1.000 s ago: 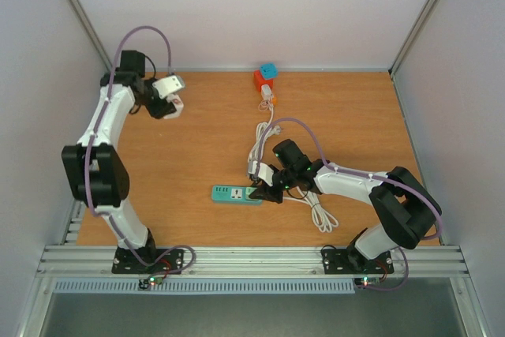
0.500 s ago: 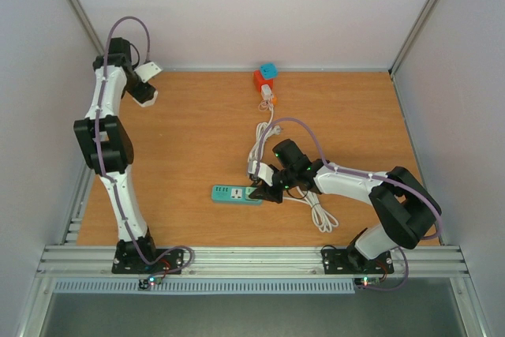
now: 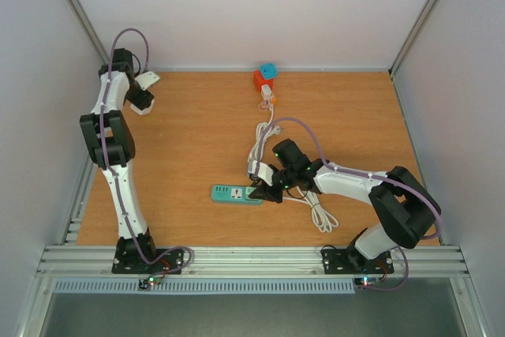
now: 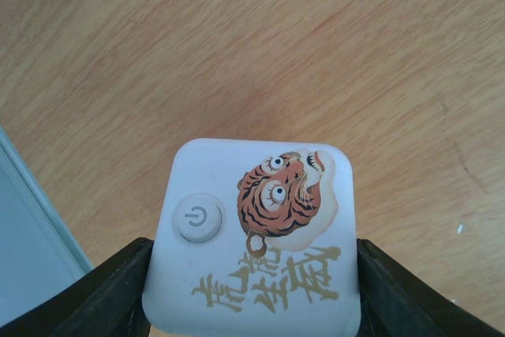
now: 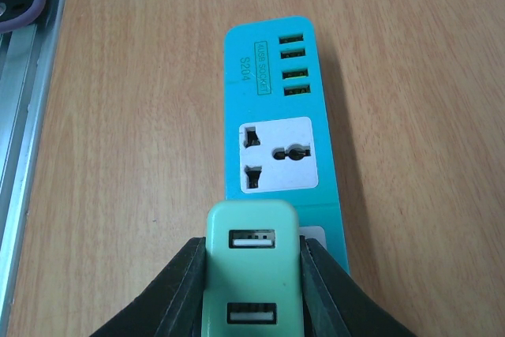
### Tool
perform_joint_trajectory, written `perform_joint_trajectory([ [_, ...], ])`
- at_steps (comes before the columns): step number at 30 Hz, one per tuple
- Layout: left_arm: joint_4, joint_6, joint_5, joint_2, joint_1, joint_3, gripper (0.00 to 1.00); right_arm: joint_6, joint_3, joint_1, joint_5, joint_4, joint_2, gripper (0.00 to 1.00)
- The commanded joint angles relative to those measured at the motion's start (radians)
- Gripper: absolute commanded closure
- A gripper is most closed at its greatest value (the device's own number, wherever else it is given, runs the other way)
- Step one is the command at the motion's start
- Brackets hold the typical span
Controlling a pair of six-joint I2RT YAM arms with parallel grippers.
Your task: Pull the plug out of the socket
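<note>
A teal power strip [image 3: 235,193] lies on the wooden table; the right wrist view shows its white socket face [image 5: 276,155] and USB ports. My right gripper [image 3: 266,191] [image 5: 252,290] is shut on a light green USB plug [image 5: 252,270] that sits over the strip's near end; I cannot tell whether it is seated. My left gripper [image 3: 144,97] [image 4: 252,290] is at the far left back corner, shut on a white tiger-print block [image 4: 260,234] with a power button, held above the table.
A red and blue cube adapter [image 3: 266,76] stands at the back middle. Its white cable [image 3: 265,128] runs down to a coil [image 3: 319,215] beside my right arm. A wall edge [image 4: 31,226] is close to the left gripper. A metal rail [image 5: 24,116] runs left of the strip.
My left arm has swung left and back toward the corner wall, carrying the white block. My right gripper and the green plug have not moved.
</note>
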Motion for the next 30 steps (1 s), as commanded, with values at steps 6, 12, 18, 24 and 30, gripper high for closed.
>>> perform_joint_trajectory([
  [6, 0.061, -0.036, 0.004, 0.025, 0.005, 0.05, 0.44, 0.008, 0.001, 0.006, 0.055, -0.023, 0.034, 0.87],
  [12, 0.06, -0.049, 0.022, 0.016, 0.005, 0.049, 0.24, 0.011, 0.001, 0.006, 0.053, -0.026, 0.027, 0.86],
  [18, 0.056, -0.062, 0.044, -0.01, 0.005, 0.05, 0.15, 0.013, 0.002, 0.007, 0.057, -0.024, 0.025, 0.85],
  [24, 0.031, -0.065, 0.1, -0.11, 0.005, -0.019, 0.14, 0.014, 0.002, 0.006, 0.058, -0.023, 0.026, 0.83],
  [30, 0.064, -0.061, 0.288, -0.349, 0.005, -0.275, 0.17, 0.023, 0.003, 0.007, 0.051, -0.019, 0.016, 0.78],
])
